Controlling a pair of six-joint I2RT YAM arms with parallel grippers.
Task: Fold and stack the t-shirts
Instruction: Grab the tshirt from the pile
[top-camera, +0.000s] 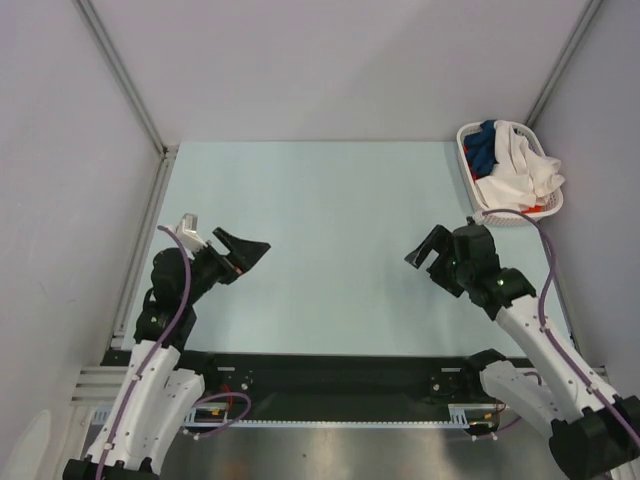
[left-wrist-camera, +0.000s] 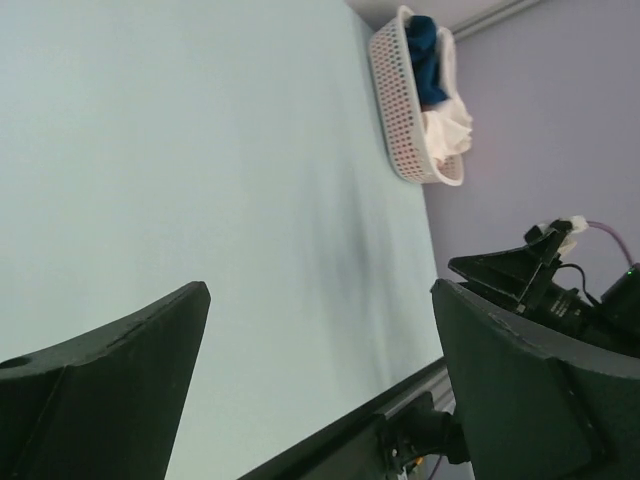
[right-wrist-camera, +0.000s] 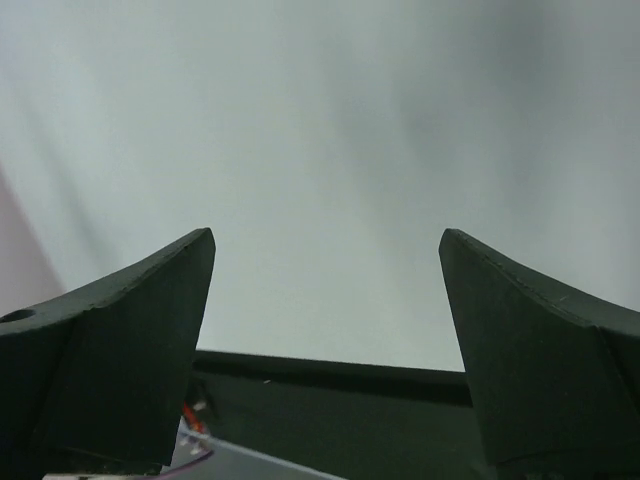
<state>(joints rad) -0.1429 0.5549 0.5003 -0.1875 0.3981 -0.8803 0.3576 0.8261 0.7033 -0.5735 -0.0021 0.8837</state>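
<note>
Top external view: two arms stand at the near edge of the table (top-camera: 330, 200), both well short of the basket (top-camera: 469, 172) at its far right corner. The left gripper (top-camera: 243, 252), the one farther from the basket, hangs over bare tabletop with its jaws spread wide and nothing between them. The right gripper (top-camera: 424, 250), nearer the basket but apart from it, is likewise spread wide and holds nothing. Each wrist view shows that arm's two dark fingers set far apart, with pale tabletop and the table's dark near edge in the gap.

Beyond the grippers, the t-shirts (top-camera: 512, 165) lie heaped inside the basket, none of them on the table. A white shirt (top-camera: 527, 172) fills the basket's near end, bunched above the rim and spilling over its right side. A blue shirt (top-camera: 487, 133) is tucked into the far end, and a scrap of red cloth (top-camera: 479, 157) shows just beside it against the basket's left wall. Seen from the left wrist, the basket lies far across the table, blue cloth at its far end and white at its near end.
</note>
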